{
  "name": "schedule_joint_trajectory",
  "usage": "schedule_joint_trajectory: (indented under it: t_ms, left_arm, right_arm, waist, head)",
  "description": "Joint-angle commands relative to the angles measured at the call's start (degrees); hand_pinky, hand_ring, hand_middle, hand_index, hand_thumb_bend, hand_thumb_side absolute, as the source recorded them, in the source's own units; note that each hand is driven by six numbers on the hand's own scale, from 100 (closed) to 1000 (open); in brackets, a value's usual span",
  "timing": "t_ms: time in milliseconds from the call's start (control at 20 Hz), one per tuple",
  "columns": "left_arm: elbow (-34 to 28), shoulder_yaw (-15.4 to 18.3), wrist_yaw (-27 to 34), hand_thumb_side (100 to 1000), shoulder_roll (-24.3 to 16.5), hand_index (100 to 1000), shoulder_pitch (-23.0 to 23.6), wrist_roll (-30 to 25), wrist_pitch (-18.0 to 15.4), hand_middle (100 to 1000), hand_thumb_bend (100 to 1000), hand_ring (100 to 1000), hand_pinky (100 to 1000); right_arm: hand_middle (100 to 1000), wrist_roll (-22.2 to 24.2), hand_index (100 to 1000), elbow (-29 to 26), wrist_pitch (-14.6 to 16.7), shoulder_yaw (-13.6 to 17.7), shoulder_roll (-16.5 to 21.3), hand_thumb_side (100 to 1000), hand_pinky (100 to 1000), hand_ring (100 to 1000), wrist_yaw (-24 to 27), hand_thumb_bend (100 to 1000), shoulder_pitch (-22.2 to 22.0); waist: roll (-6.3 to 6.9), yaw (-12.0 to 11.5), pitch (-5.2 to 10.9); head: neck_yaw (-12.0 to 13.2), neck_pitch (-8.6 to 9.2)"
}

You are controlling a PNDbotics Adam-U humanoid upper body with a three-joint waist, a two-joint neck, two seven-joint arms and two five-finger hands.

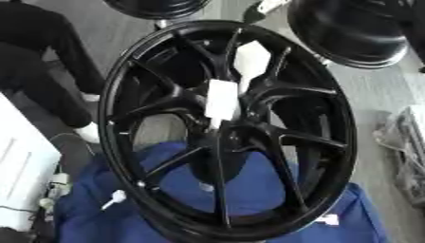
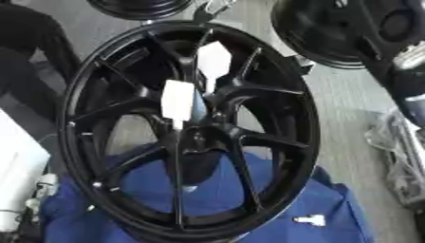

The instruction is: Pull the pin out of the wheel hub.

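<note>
A large black wheel hub (image 1: 224,128) stands upright, leaning a little, on a blue cloth (image 1: 249,190). At its centre a white rectangular piece (image 1: 222,99) sits over the hub bore, with a second white shape (image 1: 252,59) just above it between the spokes. A small white pin (image 1: 114,198) lies on the cloth beside the rim at the lower left. Part of one hand shows at the top edge. A black arm part with a silver joint (image 2: 407,61) comes in at the upper right edge of the right eye view, apart from the wheel.
Two more black wheels (image 1: 357,33) (image 1: 158,7) stand behind. A person in black (image 1: 41,61) is at the far left. A white box (image 1: 21,166) sits at the left, crumpled clear plastic (image 1: 407,142) at the right, a small white piece (image 2: 311,219) on the cloth.
</note>
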State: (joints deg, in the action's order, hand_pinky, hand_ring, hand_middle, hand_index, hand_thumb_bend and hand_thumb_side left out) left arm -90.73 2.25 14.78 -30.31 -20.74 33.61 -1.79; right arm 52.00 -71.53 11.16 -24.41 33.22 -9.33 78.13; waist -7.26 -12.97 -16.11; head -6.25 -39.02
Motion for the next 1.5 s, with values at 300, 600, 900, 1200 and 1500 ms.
schedule_joint_trajectory:
  t_ms: [300,600,900,1200,1500]
  left_arm:
    - [-0.51,0.08,-0.15,775,-2.37,716,-0.59,-0.19,-0.02,680,340,770,718]
    - [-0.45,0.05,-0.19,776,-2.44,714,-0.61,-0.21,-0.02,681,339,771,718]
    - [-0.39,0.02,-0.21,777,-2.62,714,-0.52,-0.24,0.01,681,337,771,718]
    - [-0.26,-0.01,-0.23,779,-2.76,713,-0.36,-0.28,0.05,681,336,771,719]
    - [-0.23,-0.08,-0.22,779,-2.68,713,-0.45,-0.34,0.03,682,336,772,719]
  right_arm:
    - [788,-0.04,887,-4.56,0.26,-1.15,3.92,100,924,861,2.12,529,-0.28]
    - [788,-0.04,887,-6.38,-0.21,-1.36,4.9,100,923,860,3.16,527,-0.78]
    - [787,-0.04,889,-8.55,-0.66,-1.86,6.26,100,922,859,4.65,528,-1.61]
    - [787,-0.04,887,-11.04,-1.29,-2.36,7.71,100,921,847,5.94,531,-2.12]
    - [785,-0.04,885,-12.77,-1.51,-4.2,8.7,100,921,847,6.21,534,-3.14]
  waist:
    - [0.29,-0.1,1.01]
    - [0.09,-0.14,0.99]
    - [-0.11,-0.17,1.01]
    - [-0.33,0.02,1.09]
    - [-0.35,-0.06,0.99]
  head:
    - [-0.38,1.22]
    - [-0.24,1.29]
    - [-0.29,1.89]
    - [-0.39,2.55]
    - [-0.87,3.68]
